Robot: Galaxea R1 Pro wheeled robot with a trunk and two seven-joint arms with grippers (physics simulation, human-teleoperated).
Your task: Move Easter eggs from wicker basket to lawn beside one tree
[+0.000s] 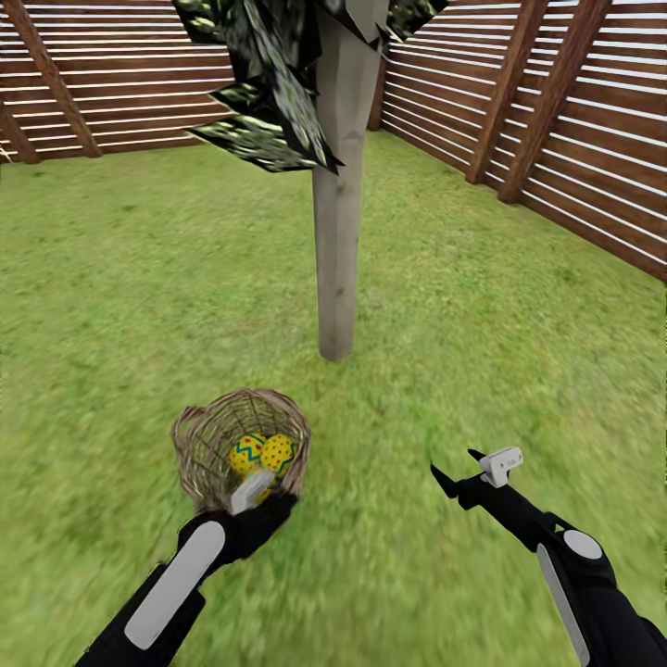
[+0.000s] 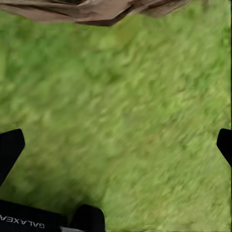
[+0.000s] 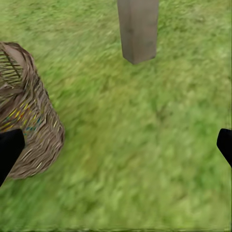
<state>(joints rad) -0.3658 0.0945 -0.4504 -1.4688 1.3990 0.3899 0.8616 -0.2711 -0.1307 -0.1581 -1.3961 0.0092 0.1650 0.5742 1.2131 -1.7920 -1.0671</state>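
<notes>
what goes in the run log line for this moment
eggs in basket | left gripper at basket rim | right gripper open, free | tree ahead

Head view high over lawn [image 1: 482, 306]; right wrist low, sharing tree [image 3: 138, 29].

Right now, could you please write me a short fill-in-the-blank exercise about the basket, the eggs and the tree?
1. The Easter eggs lie inside the wicker ____.
2. The tree trunk rises from the ____.
3. The right gripper hangs above the grass with its fingers ____.
4. The basket is beside the ____ gripper.

Missing words: basket; lawn; open; left
</notes>
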